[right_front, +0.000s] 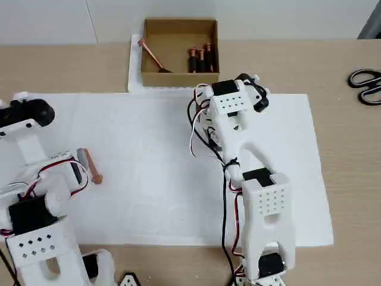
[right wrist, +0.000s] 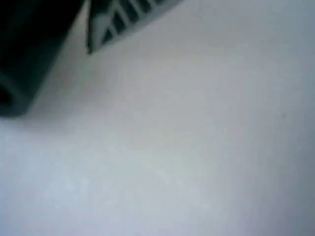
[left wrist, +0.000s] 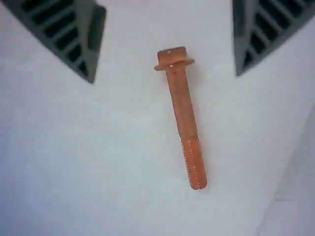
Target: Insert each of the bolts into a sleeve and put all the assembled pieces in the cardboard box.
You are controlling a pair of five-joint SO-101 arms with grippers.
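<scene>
One bolt (left wrist: 182, 118) lies flat on the white sheet (right_front: 149, 179) between the spread fingers of the left tool (left wrist: 165, 76), touching neither. Farther off, the right tool (right_front: 255, 92) hangs by the cardboard box (right_front: 178, 42); I cannot tell whether it is spread. Inside the box lie four assembled pieces (right_front: 201, 59).

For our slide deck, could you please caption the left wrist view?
Left gripper, open, over a lone copper-coloured bolt lying flat on the white sheet.

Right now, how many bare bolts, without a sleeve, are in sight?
1. One bolt lies on the white sheet, left side; the bolt leaning at the left of the cardboard box has a sleeve. Others may hide behind its wall.
</scene>
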